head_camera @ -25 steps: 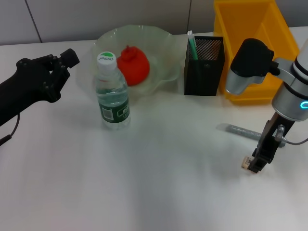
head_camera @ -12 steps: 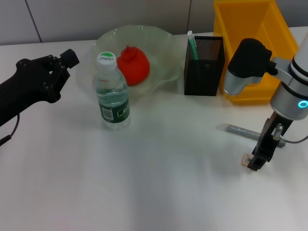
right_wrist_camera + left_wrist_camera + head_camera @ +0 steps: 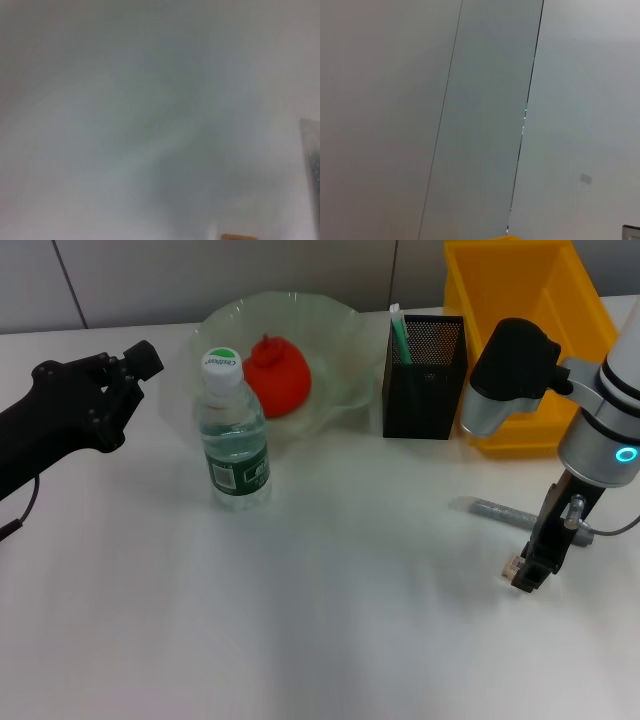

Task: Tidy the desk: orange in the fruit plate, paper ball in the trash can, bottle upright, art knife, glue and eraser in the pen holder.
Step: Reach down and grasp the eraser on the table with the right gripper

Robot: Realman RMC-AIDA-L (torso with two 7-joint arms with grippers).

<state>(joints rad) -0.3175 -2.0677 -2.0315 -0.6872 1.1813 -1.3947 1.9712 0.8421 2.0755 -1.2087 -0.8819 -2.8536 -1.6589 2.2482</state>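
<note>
Right then, the right gripper [image 3: 524, 576] was low over the table [image 3: 330, 620], on the robot's right side. The eraser [image 3: 513, 566] sat at its tip. It was a tiny beige block, and it touched the inner side of the fingers, the side toward the middle of the table. I could not tell if the fingers were closed on it or just next to it, and I could not tell if it was off the table yet. In the right wrist view only a thin beige edge of it showed.

The pen holder [image 3: 424, 376] stood farther back and toward the middle, well apart from the eraser. So I think the next move would go up, back and inward to that black cup. The right arm was much nearer to it than the left.

A grey stick thing [image 3: 495, 510] lay flat just behind the gripper. Its long side ran left to right.

The left gripper [image 3: 128, 375] was parked far off on the left side. I could not see its fingers well.

The orange [image 3: 277, 375] was in the fruit plate [image 3: 340, 330]. The bottle [image 3: 233, 432] stood up straight in front of the plate. The trash can [image 3: 530, 300] was at the back right, beside the pen holder.
</note>
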